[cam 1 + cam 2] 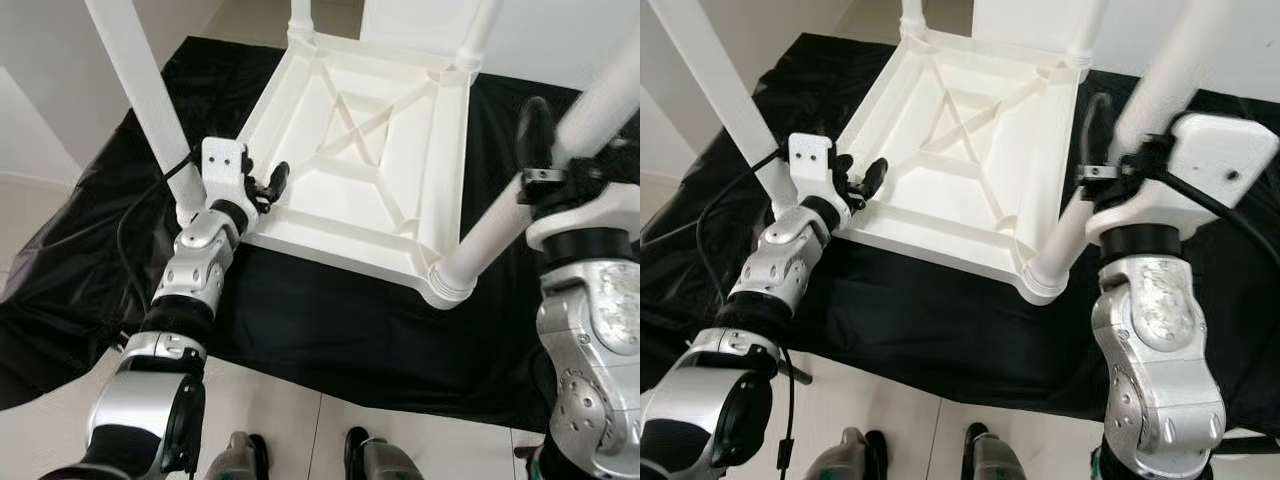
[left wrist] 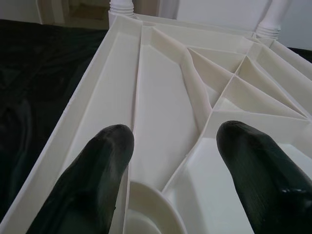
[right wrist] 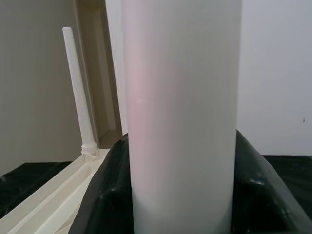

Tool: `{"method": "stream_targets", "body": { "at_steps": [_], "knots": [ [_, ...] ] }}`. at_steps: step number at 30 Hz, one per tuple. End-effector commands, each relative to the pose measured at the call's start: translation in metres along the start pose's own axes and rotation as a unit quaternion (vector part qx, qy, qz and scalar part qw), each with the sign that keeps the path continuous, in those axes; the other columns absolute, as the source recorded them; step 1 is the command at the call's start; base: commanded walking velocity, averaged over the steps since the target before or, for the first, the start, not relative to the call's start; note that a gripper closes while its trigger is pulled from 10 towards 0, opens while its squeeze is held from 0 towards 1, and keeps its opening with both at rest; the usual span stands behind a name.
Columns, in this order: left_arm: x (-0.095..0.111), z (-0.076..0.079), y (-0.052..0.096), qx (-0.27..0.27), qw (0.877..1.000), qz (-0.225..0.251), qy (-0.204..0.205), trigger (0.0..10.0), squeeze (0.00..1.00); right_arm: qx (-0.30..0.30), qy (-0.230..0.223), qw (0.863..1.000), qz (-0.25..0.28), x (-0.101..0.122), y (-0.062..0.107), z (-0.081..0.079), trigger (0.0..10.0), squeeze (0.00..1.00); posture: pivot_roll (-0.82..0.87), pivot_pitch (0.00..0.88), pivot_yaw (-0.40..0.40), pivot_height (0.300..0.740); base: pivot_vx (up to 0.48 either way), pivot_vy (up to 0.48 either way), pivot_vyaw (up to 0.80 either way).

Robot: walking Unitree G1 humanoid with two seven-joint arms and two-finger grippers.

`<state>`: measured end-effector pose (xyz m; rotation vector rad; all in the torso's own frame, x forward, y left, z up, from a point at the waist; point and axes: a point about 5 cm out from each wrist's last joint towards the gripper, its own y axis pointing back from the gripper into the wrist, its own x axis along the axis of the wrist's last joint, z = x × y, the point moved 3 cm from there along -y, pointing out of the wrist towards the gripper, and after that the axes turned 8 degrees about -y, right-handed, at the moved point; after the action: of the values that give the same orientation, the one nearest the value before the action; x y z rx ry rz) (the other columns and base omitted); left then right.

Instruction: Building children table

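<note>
The table (image 1: 370, 160) lies upside down on a black sheet (image 1: 300, 320) spread over a raised work table, ribbed underside up. All four legs appear seated in their corner sockets, so assembly looks close to done; what is left, by my judgement, is checking or tightening the near legs and righting the table. The left leg (image 1: 140, 90) rises at the near left corner, and the left gripper (image 1: 268, 185) sits just beside it over the rim, fingers (image 2: 97, 170) spread apart and holding nothing. At the near right corner stands the right leg (image 1: 500, 225); the right gripper (image 1: 1100, 150) is clamped round its shaft, well above the socket.
</note>
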<state>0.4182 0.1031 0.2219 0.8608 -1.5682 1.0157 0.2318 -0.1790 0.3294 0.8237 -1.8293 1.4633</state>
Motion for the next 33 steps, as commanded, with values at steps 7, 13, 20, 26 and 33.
{"method": "stream_targets", "body": {
  "at_steps": [7, 13, 20, 26, 33],
  "knots": [
    [0.057, -0.017, -0.013, 0.015, 0.998, 0.046, -0.035, 10.0, 0.0, -0.206, 0.021, 0.978, -0.026, -0.017, 0.012, 0.066, 0.0, 0.0, -0.01, 0.226, 0.073, 0.74, 0.0, 0.0, 0.0],
    [0.081, -0.004, -0.024, -0.009, 0.997, 0.056, -0.053, 10.0, 0.0, -0.294, -0.005, 0.955, -0.047, -0.031, 0.031, 0.103, 0.0, 0.0, -0.01, 0.237, 0.086, 0.74, 0.0, 0.0, 0.0],
    [0.101, 0.02, -0.032, -0.035, 0.996, 0.056, -0.061, 10.0, 0.0, -0.378, -0.039, 0.924, -0.053, -0.045, 0.06, 0.152, 0.0, 0.0, 0.01, 0.253, 0.089, 0.74, 0.0, 0.0, 0.0],
    [0.124, 0.044, -0.038, -0.064, 0.994, 0.072, -0.053, 10.0, 0.0, -0.394, -0.062, 0.914, -0.081, -0.068, 0.078, 0.17, 0.0, 0.0, 0.04, 0.262, 0.087, 0.74, 0.0, 0.0, 0.0],
    [0.153, 0.088, -0.046, -0.108, 0.989, 0.096, -0.038, 10.0, 0.0, -0.36, -0.114, 0.918, -0.124, -0.1, 0.074, 0.168, 0.0, 0.0, 0.07, 0.261, 0.073, 0.74, 0.0, 0.0, 0.0]
  ]
}}
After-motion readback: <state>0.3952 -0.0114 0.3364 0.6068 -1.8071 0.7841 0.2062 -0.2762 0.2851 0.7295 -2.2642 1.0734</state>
